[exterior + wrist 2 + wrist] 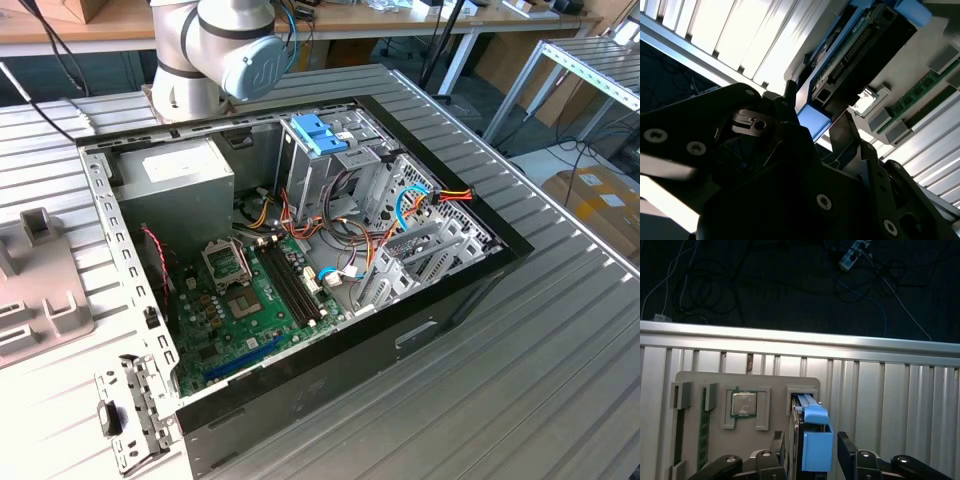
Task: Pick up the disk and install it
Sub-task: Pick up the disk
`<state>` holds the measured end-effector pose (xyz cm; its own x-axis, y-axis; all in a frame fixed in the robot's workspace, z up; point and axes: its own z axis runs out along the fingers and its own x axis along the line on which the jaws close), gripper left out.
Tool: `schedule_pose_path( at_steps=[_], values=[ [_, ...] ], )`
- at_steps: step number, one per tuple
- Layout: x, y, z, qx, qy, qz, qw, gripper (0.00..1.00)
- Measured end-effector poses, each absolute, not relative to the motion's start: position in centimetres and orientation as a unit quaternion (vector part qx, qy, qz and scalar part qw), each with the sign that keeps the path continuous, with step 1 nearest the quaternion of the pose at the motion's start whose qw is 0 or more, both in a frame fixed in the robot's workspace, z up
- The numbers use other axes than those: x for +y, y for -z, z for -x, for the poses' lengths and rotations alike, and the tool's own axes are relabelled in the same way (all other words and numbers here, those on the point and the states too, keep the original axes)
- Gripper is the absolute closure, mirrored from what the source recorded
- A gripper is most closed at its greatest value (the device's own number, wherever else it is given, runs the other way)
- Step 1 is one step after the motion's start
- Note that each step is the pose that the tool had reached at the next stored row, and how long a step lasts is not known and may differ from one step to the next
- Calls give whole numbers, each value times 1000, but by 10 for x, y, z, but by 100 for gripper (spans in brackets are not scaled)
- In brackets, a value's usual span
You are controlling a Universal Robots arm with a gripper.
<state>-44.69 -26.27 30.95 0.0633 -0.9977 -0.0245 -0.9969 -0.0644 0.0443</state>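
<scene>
The claw (811, 444) hangs over the grey tray (775, 382) with its fingers (845, 446) spread just wider than the disk (811, 415), one on each side. It grips nothing, though I cannot tell whether a pad touches. The disk stands on edge in a tray slot, probably so both flat faces are free for pinching. A chip (743, 404) and a memory stick (704, 427) sit in the same tray. Farther off, the open computer case (330, 375) lies on its side, likely for access from above.
</scene>
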Motion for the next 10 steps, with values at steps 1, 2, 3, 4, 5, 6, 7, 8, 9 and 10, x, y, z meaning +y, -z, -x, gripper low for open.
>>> schedule_pose_path(
  at_steps=[1,2,3,4,5,6,7,8,9,10],
  values=[
    [-263,-308,447,-684,24,-729,8,46],
    [-263,-307,447,-684,24,-729,8,46],
    [-263,-306,447,-684,24,-729,8,46],
    [-263,-306,447,-684,24,-729,8,46],
    [-263,-305,447,-684,24,-729,8,46],
    [-263,-304,448,-684,24,-729,8,46],
    [-263,-303,448,-684,24,-729,8,46],
    [-263,-302,448,-684,24,-729,8,46],
    [-263,-301,448,-684,24,-729,8,46],
    [-263,-301,448,-684,24,-729,8,46]
  ],
)
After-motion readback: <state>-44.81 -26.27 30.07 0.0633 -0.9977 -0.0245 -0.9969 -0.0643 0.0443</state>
